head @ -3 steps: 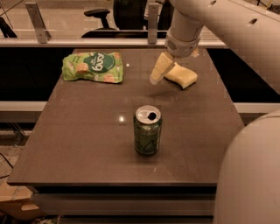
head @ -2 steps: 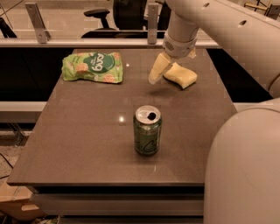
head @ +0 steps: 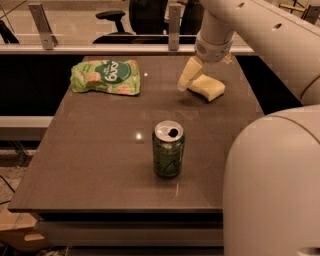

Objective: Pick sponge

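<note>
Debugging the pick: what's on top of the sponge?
The gripper is down over the left end, as seen, of the sponge, at the far right of the table; nothing else lies on it. That end is covered by the gripper, so contact there cannot be seen.

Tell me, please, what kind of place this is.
Probably an office or break area: an office chair stands behind the dark table, which carries a snack bag and a soda can. The gripper is at the table's far right, by the sponge.
</note>
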`<state>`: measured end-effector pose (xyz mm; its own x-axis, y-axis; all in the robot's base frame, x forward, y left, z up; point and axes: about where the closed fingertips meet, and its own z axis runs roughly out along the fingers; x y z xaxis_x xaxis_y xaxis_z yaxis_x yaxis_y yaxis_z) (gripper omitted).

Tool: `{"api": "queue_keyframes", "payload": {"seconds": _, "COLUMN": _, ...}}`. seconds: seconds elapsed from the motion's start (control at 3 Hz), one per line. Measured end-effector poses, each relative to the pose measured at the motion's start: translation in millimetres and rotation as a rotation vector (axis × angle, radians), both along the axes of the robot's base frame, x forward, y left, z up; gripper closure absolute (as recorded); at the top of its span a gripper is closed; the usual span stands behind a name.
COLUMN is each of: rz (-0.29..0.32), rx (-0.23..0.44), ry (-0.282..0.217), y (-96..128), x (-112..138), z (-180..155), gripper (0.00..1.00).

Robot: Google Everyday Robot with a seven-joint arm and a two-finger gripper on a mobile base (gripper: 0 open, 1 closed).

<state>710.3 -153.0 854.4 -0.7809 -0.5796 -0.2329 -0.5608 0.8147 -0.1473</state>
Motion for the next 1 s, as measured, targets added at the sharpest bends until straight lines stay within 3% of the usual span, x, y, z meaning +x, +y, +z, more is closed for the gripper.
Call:
{"api": "queue_keyframes", "payload": {"seconds": 0.67, "rz": -0.021, "rx": 0.001, "ry": 0.015, "y": -20, "x": 11, "z": -4, "gripper": 0.0}}
{"api": "queue_keyframes", "payload": {"seconds": 1.0, "rz": 0.003, "rx": 0.023, "ry": 0.068, "y": -14, "x": 6, "z": -20, "gripper": 0.0}}
